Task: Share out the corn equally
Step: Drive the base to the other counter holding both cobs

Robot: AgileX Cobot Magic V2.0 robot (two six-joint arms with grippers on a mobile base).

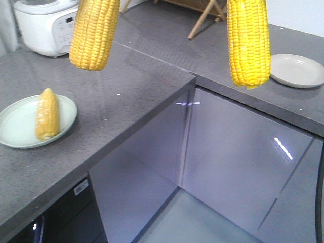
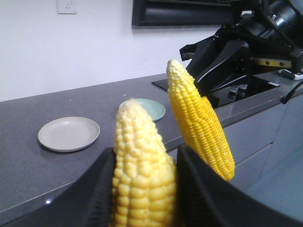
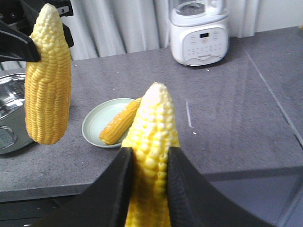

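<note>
Each gripper holds one cob of corn upright in the air. My left gripper (image 2: 144, 152) is shut on a pale yellow cob (image 2: 139, 156), which hangs at the top left of the front view (image 1: 94, 31). My right gripper (image 3: 150, 150) is shut on another cob (image 3: 154, 127), which hangs at the top right (image 1: 248, 43) over the counter's inner corner. A third cob (image 1: 47, 114) lies on a pale green plate (image 1: 15, 126) on the left counter. An empty beige plate (image 1: 298, 71) sits on the right counter. Neither gripper shows in the front view.
A white rice cooker (image 1: 48, 25) stands at the back left of the counter. A second green plate (image 2: 154, 109) lies beyond the beige plate (image 2: 68, 134). A stovetop (image 2: 236, 90) is set into the counter further along. Grey cabinet fronts (image 1: 238, 152) and floor fill the corner below.
</note>
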